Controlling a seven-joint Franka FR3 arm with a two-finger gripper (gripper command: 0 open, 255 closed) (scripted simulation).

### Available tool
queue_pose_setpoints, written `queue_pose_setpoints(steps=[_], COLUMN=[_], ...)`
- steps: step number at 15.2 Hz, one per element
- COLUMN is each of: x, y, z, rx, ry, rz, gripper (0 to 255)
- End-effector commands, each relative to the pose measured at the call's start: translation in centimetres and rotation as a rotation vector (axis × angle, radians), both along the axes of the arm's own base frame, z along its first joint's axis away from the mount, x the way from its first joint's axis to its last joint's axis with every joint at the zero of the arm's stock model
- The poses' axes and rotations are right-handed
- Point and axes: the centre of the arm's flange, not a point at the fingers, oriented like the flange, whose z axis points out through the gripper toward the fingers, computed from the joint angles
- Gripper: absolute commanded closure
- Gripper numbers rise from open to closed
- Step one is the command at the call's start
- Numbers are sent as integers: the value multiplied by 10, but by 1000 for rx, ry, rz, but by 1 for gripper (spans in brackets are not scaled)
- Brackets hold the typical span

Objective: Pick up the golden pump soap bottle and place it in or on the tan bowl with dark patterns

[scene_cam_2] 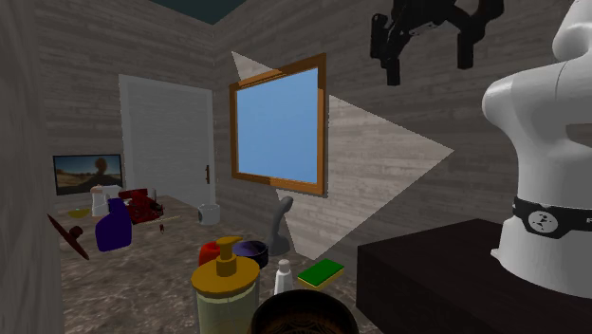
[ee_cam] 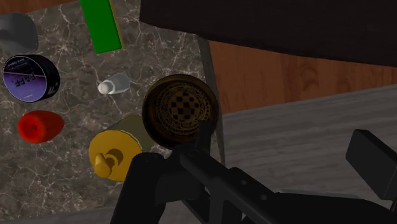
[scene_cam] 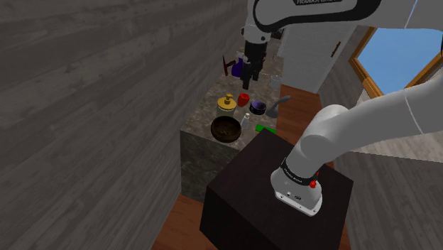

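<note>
Approach step. Tool [scene_cam_2: 426, 68] hangs high above the bench [scene_cam: 204, 108], fingers wide, nothing held. Soap bottle [ee_cam: 114, 153] stands on the bench just beside the bowl [ee_cam: 148, 114], with the red item [ee_cam: 38, 125] near it. It is upright, long axis vertical, pump on top. In the wrist view the spout seems to point away from the bowl. Advice: centre over the pump, come straight down and close on the body below the pump. Keep the fingers clear of the bowl rim.

Green block [ee_cam: 100, 25], red cup [ee_cam: 39, 126], small white bottle [ee_cam: 114, 84], dark round tin [ee_cam: 30, 76] on a marbled counter [ee_cam: 73, 97].
</note>
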Motion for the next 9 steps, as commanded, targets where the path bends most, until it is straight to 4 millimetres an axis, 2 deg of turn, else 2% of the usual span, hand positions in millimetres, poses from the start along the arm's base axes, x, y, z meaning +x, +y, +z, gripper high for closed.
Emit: queue_pose_setpoints(steps=[1, 9], x=[12, 67], y=[-19, -79], z=[-18, -84], rx=[0, 2], ry=[-4, -14], rz=[3, 13], gripper=[0, 0])
